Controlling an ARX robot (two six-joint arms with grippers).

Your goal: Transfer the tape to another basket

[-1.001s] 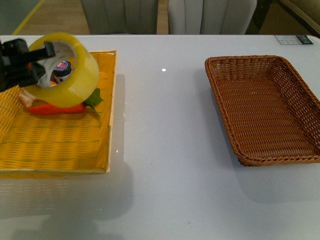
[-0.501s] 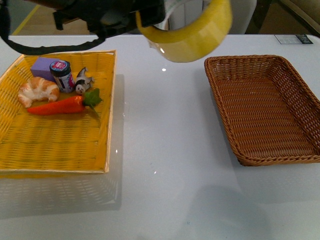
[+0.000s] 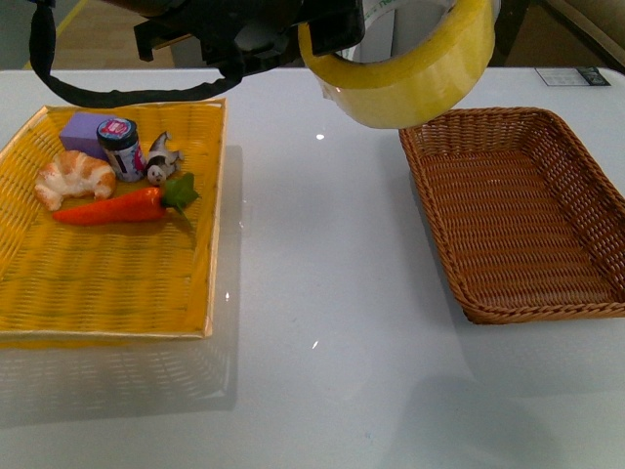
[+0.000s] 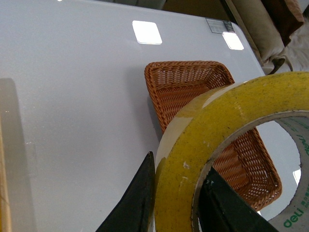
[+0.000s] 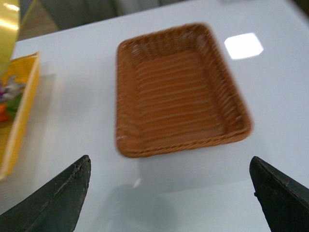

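Note:
The tape (image 3: 410,88), a wide yellowish roll with a white printed core, hangs in the air above the table, right at the left far corner of the brown wicker basket (image 3: 518,215). My left gripper (image 3: 330,34) is shut on the roll's wall, one black finger inside the core and one outside. In the left wrist view the gripper (image 4: 178,164) pinches the tape (image 4: 227,116) with the basket (image 4: 183,82) below and beyond it. The basket (image 5: 174,92) holds nothing. My right gripper (image 5: 170,162) is open, high above the table near the basket's front edge.
A flat yellow woven tray (image 3: 107,283) lies at the left with a carrot (image 3: 112,207), a croissant (image 3: 74,176), a small jar (image 3: 121,147), a purple block (image 3: 80,127) and a small figure (image 3: 161,161). Chairs stand behind the white table.
My left gripper has lifted the tape out of the yellow tray and carried it right across the table. In the last half second it moved a little further right, to the brown basket.

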